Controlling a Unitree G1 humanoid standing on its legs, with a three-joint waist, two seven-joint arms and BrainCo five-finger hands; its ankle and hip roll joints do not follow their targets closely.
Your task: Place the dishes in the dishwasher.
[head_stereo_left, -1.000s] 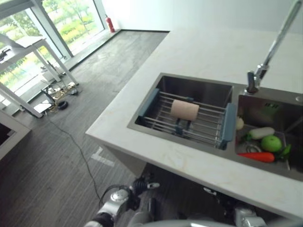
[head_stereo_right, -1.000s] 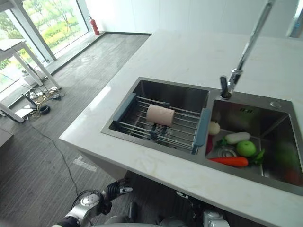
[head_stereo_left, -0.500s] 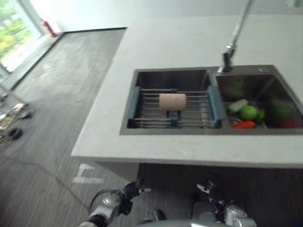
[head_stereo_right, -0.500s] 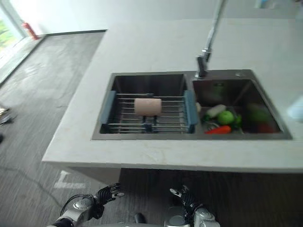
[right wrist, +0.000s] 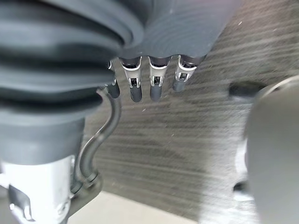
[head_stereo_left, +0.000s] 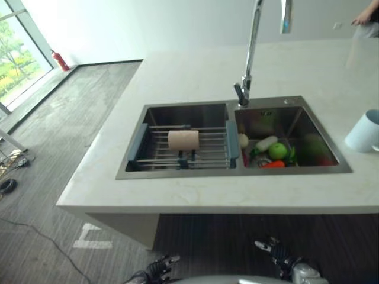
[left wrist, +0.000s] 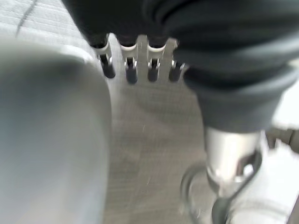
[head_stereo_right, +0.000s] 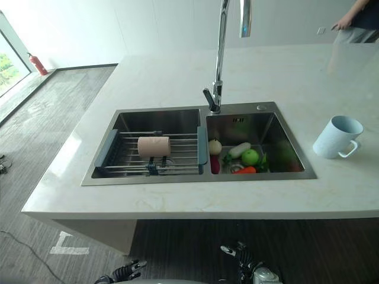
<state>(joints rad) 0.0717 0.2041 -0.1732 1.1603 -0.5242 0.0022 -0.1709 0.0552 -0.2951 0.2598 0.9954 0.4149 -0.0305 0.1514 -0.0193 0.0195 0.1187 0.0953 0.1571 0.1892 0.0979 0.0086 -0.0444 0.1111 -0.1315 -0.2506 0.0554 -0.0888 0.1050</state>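
Observation:
A beige cup lies on its side on a wire rack with blue ends, set across the left basin of a steel double sink. A pale blue mug stands upright on the white counter to the right of the sink. My left hand hangs low below the counter's front edge, and its fingers are straight over the grey floor with nothing in them. My right hand hangs beside it, its fingers likewise straight and empty. Both hands are far from the cup and the mug.
The right basin holds vegetables: a green apple, a carrot and a white radish. A tall chrome faucet rises behind the sink. A person's hand shows at the counter's far right. Grey floor stretches left.
The camera has swung to the right and now faces the sink square on, which brings the blue mug and the person into view. Both hands stay low and empty.

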